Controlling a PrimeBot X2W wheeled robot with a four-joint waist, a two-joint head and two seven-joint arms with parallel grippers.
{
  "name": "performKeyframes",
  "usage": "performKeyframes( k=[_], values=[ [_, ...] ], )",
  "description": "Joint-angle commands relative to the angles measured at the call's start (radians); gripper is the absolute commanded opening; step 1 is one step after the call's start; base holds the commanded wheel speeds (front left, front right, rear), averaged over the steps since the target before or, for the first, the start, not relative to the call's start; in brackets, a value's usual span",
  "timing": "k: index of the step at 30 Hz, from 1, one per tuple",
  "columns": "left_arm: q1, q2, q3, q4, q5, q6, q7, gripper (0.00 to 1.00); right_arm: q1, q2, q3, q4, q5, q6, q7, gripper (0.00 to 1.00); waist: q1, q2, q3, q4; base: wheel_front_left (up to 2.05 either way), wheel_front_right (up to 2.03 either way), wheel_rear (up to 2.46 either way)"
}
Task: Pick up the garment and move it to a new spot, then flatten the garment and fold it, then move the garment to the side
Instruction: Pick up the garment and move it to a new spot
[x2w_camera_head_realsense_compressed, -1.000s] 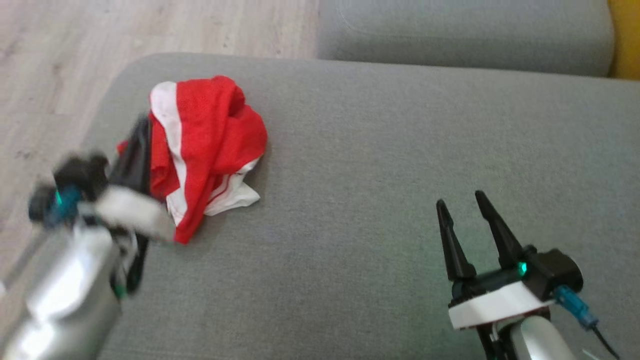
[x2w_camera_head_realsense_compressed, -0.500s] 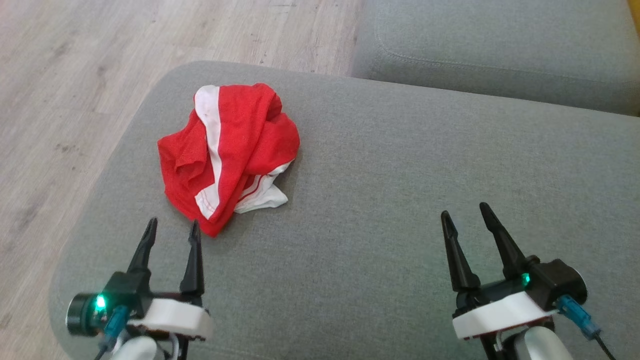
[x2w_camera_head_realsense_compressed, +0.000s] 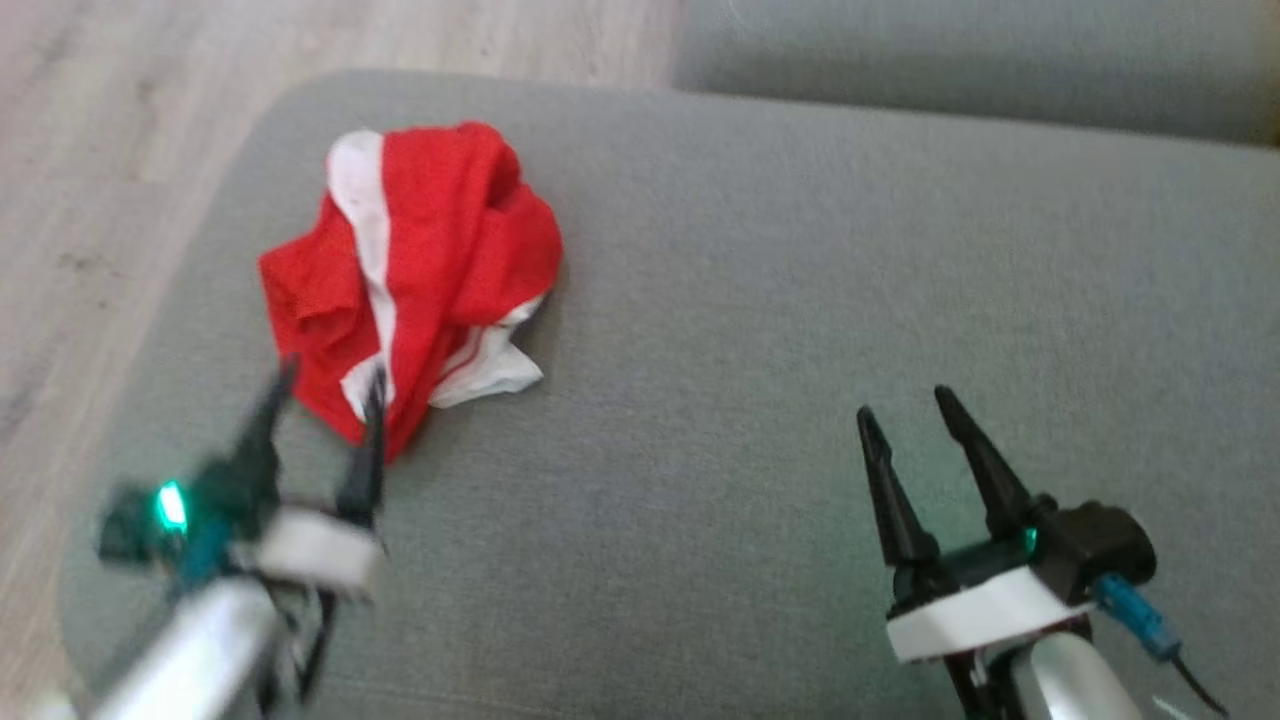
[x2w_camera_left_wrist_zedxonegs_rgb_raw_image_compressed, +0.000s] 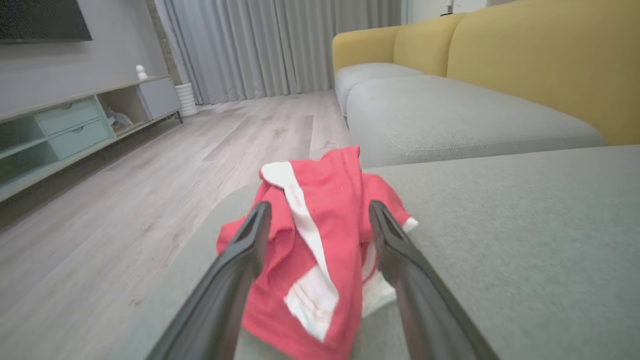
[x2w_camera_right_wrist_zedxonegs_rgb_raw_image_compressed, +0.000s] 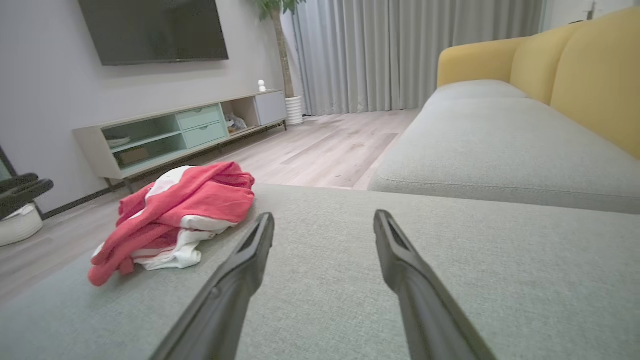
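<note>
Garment (x2w_camera_head_realsense_compressed: 420, 270): red, white bands, crumpled in loose heap, 1 white hem corner poking out at near right. Lies on grey seat cushion (x2w_camera_head_realsense_compressed: 760, 320), near its rounded far-left corner; wood floor (x2w_camera_head_realsense_compressed: 90, 150) just past that edge. Wide bare cushion to garment's right, as far as right gripper (x2w_camera_head_realsense_compressed: 904, 402). Second grey cushion (x2w_camera_head_realsense_compressed: 950, 60) beyond far edge. Left gripper (x2w_camera_head_realsense_compressed: 330, 372): 2 fingers apart, tips at heap's near edge, framing it in wrist view; contact unclear, head view blurred. Right gripper: fingers apart, above bare cushion, well apart from garment.
</note>
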Motion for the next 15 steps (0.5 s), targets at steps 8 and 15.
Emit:
performKeyframes(
  k=[8,15],
  values=[
    [-0.412,0.104,0.103,0.176,-0.104,-0.177,0.261,1.0,-0.125,-0.004,0.033,-0.049,-0.028,-0.001,-0.011,1.0,0.0,0.0,0.177,-0.097,0.0,0.0,0.0],
    [-0.607,0.121,0.105,0.423,-0.151,-0.281,0.402,1.0,-0.17,-0.004,0.045,-0.05,-0.011,-0.001,-0.011,1.0,0.0,0.0,0.251,-0.139,0.0,0.0,0.0]
  ],
)
